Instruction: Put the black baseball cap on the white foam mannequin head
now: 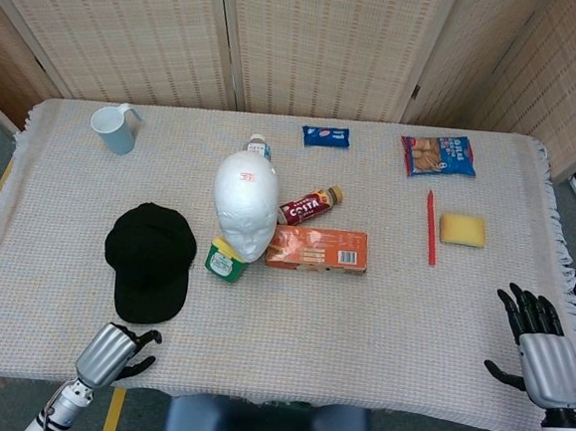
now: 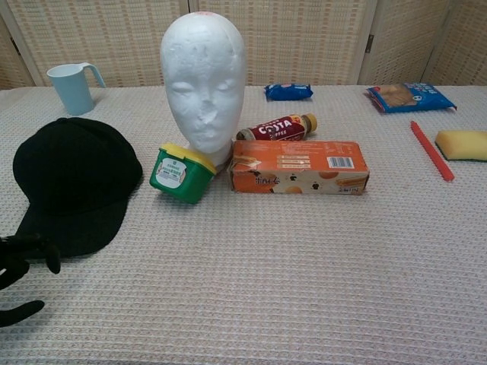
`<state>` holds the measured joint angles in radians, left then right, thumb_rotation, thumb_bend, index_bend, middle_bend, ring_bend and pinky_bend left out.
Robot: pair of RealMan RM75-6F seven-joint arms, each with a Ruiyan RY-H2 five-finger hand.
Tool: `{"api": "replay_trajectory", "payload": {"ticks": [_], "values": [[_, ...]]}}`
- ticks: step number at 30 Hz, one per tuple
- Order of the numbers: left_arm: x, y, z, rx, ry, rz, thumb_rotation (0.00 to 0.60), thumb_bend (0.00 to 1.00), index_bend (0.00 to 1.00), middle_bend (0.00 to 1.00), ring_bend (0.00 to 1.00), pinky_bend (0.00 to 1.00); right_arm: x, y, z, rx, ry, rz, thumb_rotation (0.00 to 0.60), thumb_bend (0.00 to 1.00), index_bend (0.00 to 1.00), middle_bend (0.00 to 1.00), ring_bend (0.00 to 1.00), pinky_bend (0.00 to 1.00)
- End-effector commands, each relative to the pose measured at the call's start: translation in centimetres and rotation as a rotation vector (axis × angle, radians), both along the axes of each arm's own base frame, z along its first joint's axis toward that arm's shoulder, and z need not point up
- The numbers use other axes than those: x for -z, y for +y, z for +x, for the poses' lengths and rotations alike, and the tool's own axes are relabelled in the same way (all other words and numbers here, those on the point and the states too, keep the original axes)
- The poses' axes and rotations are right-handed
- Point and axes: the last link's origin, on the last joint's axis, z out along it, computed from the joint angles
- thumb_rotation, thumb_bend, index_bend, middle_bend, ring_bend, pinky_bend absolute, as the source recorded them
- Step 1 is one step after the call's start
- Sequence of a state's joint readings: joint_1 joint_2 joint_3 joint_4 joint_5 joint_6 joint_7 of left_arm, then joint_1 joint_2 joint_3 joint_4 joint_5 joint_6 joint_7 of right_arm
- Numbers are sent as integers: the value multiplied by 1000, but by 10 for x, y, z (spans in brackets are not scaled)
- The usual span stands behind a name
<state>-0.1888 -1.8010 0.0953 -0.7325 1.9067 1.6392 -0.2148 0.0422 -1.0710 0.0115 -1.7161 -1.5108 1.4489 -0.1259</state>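
Note:
The black baseball cap [image 1: 150, 258] [image 2: 75, 181] lies flat on the table's left side, brim toward the front edge. The white foam mannequin head [image 1: 245, 205] [image 2: 204, 82] stands upright near the middle, bare. My left hand [image 1: 115, 352] [image 2: 21, 271] hovers at the front edge just below the cap's brim, fingers apart, holding nothing. My right hand [image 1: 540, 342] stays at the front right corner, fingers spread and empty; the chest view does not show it.
A green tub with yellow lid [image 2: 180, 172] leans by the mannequin's base, beside an orange box [image 2: 298, 166] and a Costa bottle [image 2: 278, 128]. A blue mug [image 1: 114, 128], blue packet [image 1: 325, 136], snack bag [image 1: 437, 154], red pen [image 1: 431, 228] and yellow sponge [image 1: 463, 229] lie farther off.

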Motion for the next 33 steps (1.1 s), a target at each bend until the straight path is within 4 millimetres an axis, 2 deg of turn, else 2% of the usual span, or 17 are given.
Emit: {"api": "replay_trajectory", "payload": {"ticks": [1, 12, 33], "values": [[10, 12, 5, 30, 15, 64, 600, 299, 482, 1000, 1000, 1000, 0, -3, -1, 18, 11, 5, 600, 54, 0, 0, 0, 0], [27, 29, 2, 44, 116, 117, 600, 300, 388, 1000, 1000, 1000, 0, -6, -4, 50, 12, 22, 600, 53, 0, 0, 0, 0], [24, 47, -8, -12, 225, 223, 600, 331, 407, 1000, 1000, 1000, -3, -4, -3, 62, 6, 53, 600, 53, 0, 0, 0, 0]]}}
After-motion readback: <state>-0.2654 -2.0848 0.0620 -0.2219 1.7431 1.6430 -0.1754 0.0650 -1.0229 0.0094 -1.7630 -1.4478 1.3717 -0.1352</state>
